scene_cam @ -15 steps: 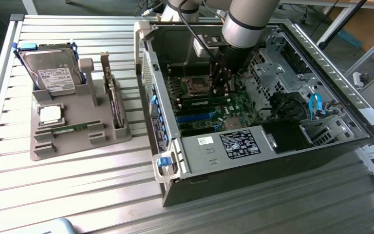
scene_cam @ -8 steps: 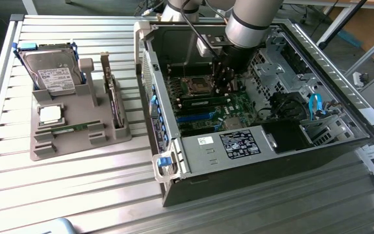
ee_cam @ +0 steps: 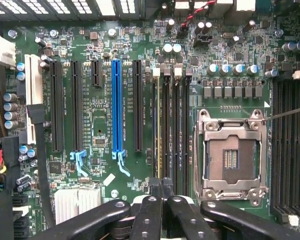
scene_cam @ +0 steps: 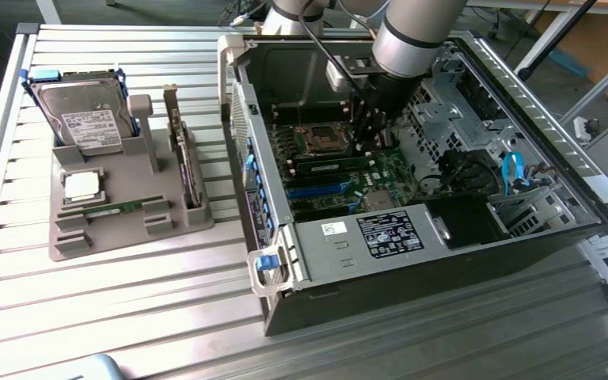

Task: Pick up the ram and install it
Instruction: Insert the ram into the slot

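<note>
A green ram (scene_cam: 114,210) lies flat in the rear ram slot of the grey holder (scene_cam: 124,237), to the exterior view's left of the open computer case (scene_cam: 283,261). My gripper (scene_cam: 370,141) reaches down inside the case over the motherboard. In the wrist view its black fingertips (ee_cam: 155,192) are pressed together, so the gripper (ee_cam: 161,185) is shut with nothing between them. They sit at the end of the black memory slots (ee_cam: 172,125) beside the empty processor socket (ee_cam: 230,155). A thin yellowish edge (ee_cam: 157,125) runs along the slot in line with the fingertips.
The holder also carries a hard drive (scene_cam: 88,115), a square silver processor (scene_cam: 80,186) and an upright expansion card (scene_cam: 184,158). Inside the case are a blue card slot (ee_cam: 117,105), a blue cable (scene_cam: 511,170) and drive cages. The case walls stand close around the arm.
</note>
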Motion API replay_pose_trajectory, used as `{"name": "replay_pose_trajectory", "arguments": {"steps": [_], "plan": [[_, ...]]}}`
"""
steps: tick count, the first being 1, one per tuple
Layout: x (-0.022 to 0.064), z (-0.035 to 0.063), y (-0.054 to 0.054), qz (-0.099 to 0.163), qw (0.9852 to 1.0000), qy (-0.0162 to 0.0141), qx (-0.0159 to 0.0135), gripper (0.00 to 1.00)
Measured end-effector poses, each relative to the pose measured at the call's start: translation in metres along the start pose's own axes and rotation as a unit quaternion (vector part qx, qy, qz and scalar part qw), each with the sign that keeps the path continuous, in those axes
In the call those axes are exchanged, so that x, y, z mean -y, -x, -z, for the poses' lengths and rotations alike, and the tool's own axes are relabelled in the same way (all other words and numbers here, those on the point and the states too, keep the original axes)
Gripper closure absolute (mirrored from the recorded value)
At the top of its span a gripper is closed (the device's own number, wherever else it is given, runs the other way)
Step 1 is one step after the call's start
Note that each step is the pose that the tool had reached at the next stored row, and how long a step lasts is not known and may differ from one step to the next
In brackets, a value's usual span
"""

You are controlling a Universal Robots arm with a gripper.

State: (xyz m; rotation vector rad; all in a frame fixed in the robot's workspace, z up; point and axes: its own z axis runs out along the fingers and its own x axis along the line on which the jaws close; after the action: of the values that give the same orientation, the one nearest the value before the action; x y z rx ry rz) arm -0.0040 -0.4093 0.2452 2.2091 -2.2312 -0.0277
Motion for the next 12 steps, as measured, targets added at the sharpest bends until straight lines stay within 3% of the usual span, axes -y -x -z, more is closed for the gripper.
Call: {"name": "replay_pose_trajectory", "arguments": {"steps": [12], "plan": [[0.0076,0.0002,0.0001,0.000,1.0000,0.0004,0.0000,0.89]]}}
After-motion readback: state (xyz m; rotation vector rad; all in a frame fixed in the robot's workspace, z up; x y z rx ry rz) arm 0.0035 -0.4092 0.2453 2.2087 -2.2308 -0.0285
